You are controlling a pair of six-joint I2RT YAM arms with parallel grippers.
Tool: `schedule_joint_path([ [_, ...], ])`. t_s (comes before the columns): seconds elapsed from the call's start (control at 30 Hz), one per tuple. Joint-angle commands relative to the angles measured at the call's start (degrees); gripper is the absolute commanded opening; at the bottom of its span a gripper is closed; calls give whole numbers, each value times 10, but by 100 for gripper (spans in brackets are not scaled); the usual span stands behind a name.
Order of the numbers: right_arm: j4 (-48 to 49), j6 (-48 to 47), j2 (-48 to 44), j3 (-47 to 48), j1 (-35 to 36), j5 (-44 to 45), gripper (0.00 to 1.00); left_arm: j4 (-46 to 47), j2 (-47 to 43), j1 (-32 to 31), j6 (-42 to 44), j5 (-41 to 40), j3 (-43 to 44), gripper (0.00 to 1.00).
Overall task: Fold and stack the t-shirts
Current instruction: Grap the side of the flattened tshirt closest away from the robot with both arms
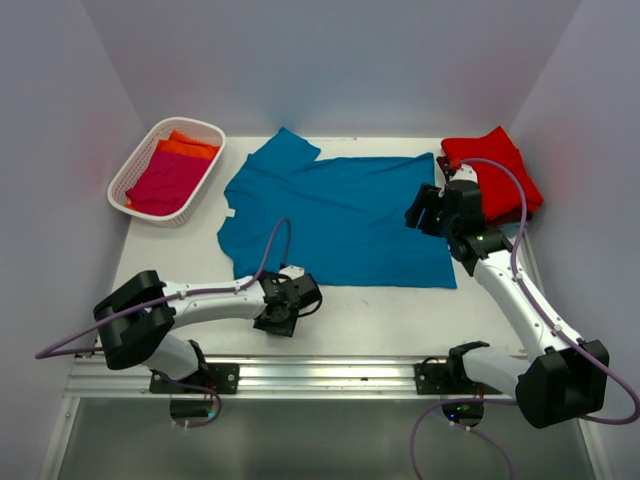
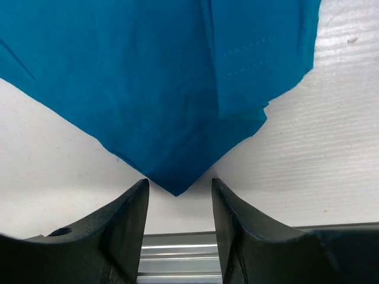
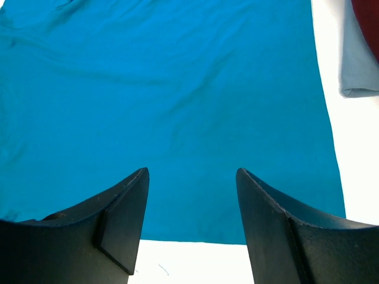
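**A:** Teal t-shirt (image 1: 340, 215), where is it?

**B:** Spread flat at the centre of the top view, with the white basket (image 1: 128, 168) at upper left and a red shirt (image 1: 495, 170) at upper right.

**A:** And the claws?

**B:** Both released. A shirt corner points between the parted fingers of the left gripper (image 2: 179, 184), unpinched. The right gripper (image 3: 192, 177) is above the cloth by the shirt's right edge, grasping nothing.

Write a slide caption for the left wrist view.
Left end effector, jaws apart, poised at a corner of the teal t-shirt lying on the white table.
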Motion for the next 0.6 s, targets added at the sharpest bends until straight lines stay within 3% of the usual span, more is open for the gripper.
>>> schedule_joint_path([
  [0.0, 4, -11, -10, -1, 0, 9, 64, 13, 13, 9, 11, -47, 4, 50],
  [0.23, 6, -11, -2, 0, 0, 8, 61, 29, 37, 15, 31, -55, 5, 47],
  [0.4, 5, -13, -5, -2, 0, 13, 57, 41, 44, 19, 32, -42, -10, 39],
  [0.5, 6, -12, -4, -2, 0, 15, 56, 39, 34, 20, 27, -36, -20, 26],
  [0.57, 3, -12, -2, -1, 0, 16, 54, 34, 29, 20, 21, -35, -25, 10],
])
